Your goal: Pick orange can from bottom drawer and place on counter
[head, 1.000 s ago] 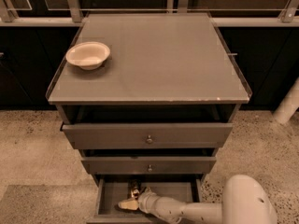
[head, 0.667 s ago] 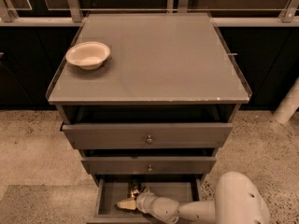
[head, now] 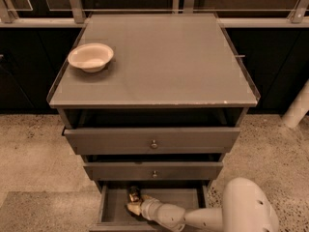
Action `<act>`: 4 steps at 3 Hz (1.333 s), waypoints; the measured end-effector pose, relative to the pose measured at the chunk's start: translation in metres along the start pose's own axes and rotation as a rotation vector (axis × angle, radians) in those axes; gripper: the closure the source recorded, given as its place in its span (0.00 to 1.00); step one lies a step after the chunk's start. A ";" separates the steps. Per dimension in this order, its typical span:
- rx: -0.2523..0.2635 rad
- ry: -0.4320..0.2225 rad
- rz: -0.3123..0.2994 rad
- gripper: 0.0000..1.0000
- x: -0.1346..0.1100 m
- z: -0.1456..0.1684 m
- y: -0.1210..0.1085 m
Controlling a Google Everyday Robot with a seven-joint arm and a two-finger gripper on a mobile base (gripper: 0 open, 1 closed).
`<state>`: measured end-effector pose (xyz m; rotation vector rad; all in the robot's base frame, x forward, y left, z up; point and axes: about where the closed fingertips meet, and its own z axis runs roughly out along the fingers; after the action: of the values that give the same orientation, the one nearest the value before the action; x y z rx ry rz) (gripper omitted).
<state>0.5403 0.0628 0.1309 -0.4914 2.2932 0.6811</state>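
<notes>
A cream bowl point(head: 91, 57) sits at the left side of the table point(head: 164, 66). Below, the orange can point(head: 133, 194) sits in the open bottom drawer point(head: 186, 197), left of middle; the gripper point(head: 133, 206) is just beside it, whether clasping it I cannot tell

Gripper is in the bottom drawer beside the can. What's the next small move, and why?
Probably ease the gripper onto the orange can: it sits just in front of the can in the open bottom drawer, and the can is not yet lifted toward the counter.
</notes>
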 end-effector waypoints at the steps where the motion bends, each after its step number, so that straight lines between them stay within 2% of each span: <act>1: 0.000 0.000 0.000 0.64 0.000 0.000 0.000; 2: 0.000 0.000 0.000 0.87 0.000 0.000 0.000; 3: -0.031 0.006 -0.002 1.00 -0.004 -0.003 0.002; 4: -0.073 0.041 0.009 1.00 -0.012 -0.043 -0.008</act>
<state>0.5313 0.0332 0.1639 -0.5337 2.3170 0.7682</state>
